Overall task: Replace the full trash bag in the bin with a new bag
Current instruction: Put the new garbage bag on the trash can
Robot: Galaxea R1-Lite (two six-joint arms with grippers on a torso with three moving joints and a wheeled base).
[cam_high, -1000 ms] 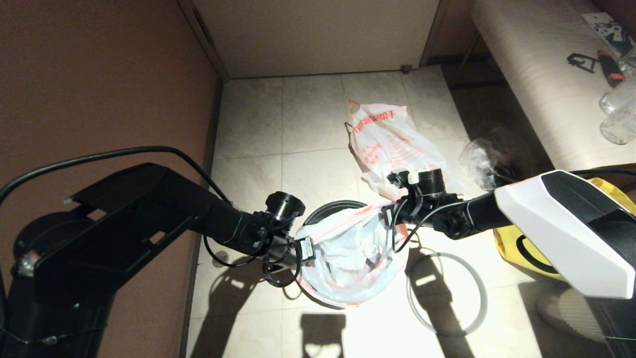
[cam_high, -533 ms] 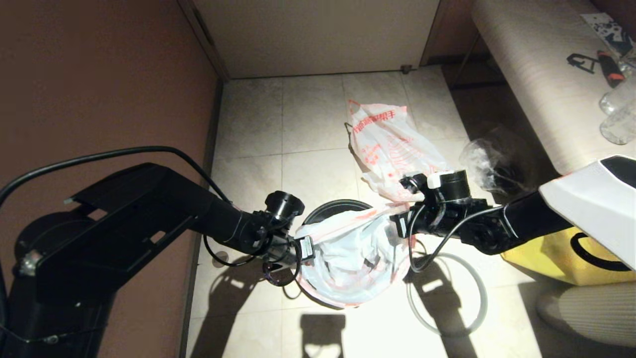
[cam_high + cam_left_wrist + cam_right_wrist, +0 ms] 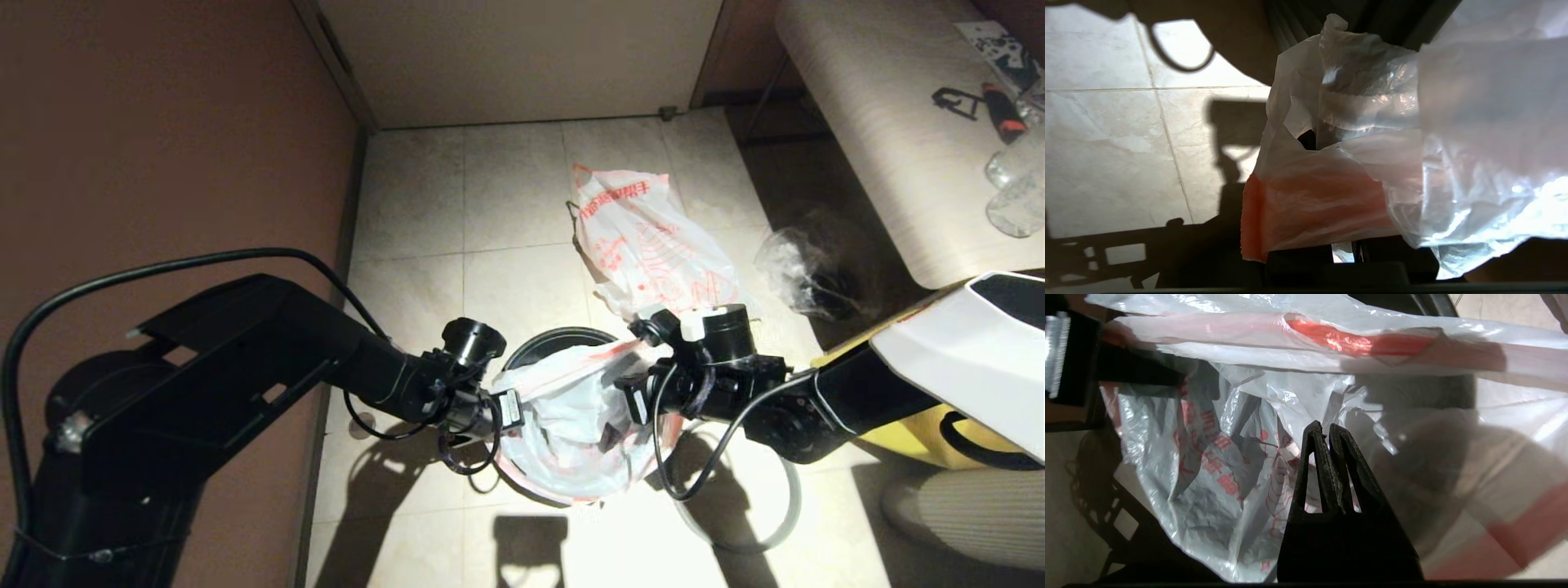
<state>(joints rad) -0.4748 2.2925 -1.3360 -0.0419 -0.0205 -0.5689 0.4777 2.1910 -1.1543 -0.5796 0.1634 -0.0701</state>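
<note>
Tiled floor (image 3: 506,204) at frame centre: your full trash bag (image 3: 645,245) lies out; left claw (image 3: 510,408) pinches the new bag (image 3: 571,408) over the bin (image 3: 547,343), right claw is shut and empty; seating remains.

Right gripper (image 3: 608,437) higher, over new bag (image 3: 563,408)

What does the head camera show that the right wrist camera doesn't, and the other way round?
Only the head view shows the full trash bag lying on the floor tiles beyond the bin, a grey hoop on the floor, and both arms reaching over the bin.

Only the right wrist view shows the right gripper closed, its tips over the bag's opening.

Both show the new bag stretched over the bin, and the left gripper at its edge.
</note>
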